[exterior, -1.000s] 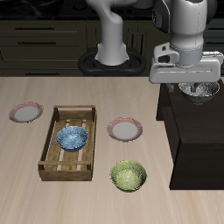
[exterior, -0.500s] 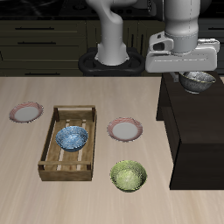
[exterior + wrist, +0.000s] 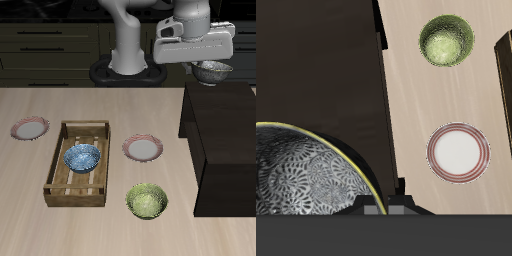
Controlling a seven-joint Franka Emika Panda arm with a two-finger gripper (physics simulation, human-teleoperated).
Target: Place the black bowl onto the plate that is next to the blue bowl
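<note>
Gripper point(image 3: 212, 66) is up in the air at the back of the table, closed on the rim of the black bowl point(image 3: 212, 71), which hangs under it clear of every surface. The bowl is above the back edge of the dark cabinet point(image 3: 220, 140) that stands on the table beside the plates. In the wrist view the bowl point(image 3: 306, 170) fills much of the frame close to the camera, silvery speckled inside showing, with a finger point(image 3: 368, 207) at its rim; the cabinet top point(image 3: 316, 60) lies dark below it.

Blue bowl point(image 3: 82, 157) sits inside the wooden tray point(image 3: 52, 165) near the middle of the table. The plate point(image 3: 143, 149) lies flat on the table just beside the tray, between tray and cabinet, bare, well apart from the held bowl. Wrist view shows the same plate point(image 3: 459, 152) with its pink-red rim and pale centre, nothing on it.

A second plate point(image 3: 29, 128) lies on the far side of the tray from the cabinet, also bare. Yellow-green bowl point(image 3: 147, 201) stands nearer the front edge, just in front of the plate; wrist view shows it too point(image 3: 446, 42). Tray edge point(image 3: 504, 60) is just visible in the wrist view
</note>
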